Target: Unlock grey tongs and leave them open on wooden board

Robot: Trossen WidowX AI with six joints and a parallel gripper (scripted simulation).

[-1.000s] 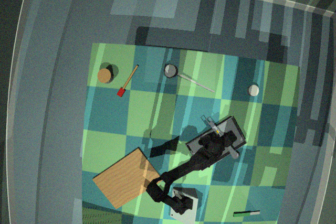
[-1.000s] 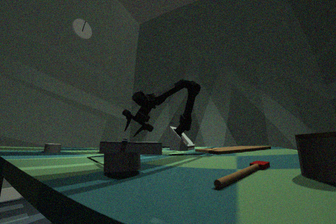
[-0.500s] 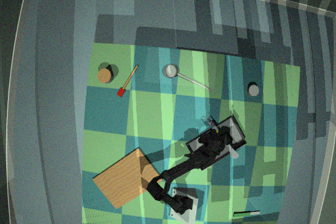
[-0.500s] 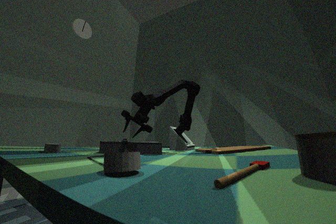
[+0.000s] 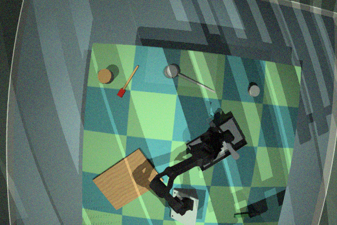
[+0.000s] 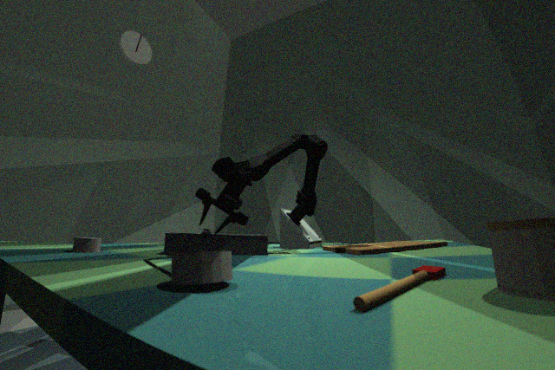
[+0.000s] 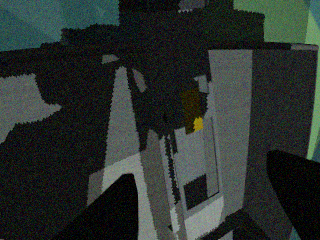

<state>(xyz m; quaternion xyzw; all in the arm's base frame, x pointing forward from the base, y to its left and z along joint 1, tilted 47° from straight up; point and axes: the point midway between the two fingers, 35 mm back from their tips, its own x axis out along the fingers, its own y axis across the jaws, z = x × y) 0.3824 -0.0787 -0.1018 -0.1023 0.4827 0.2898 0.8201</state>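
The grey tongs lie across the dark roasting tin. Their rounded end sticks out past the tin's lower right side in the top view; the arm covers much of their middle. A yellow lock piece shows on them in the wrist view. My gripper is open over the tin, pointing steeply down, its fingers apart on either side of the tongs in the wrist view. Whether the fingertips reach down beside them is unclear. The wooden board lies left of my base in the top view.
A round pan with a long handle lies beyond the tin. A pale cylinder stands at the right. A red-headed tool and a brown round pot are at the far left in the top view.
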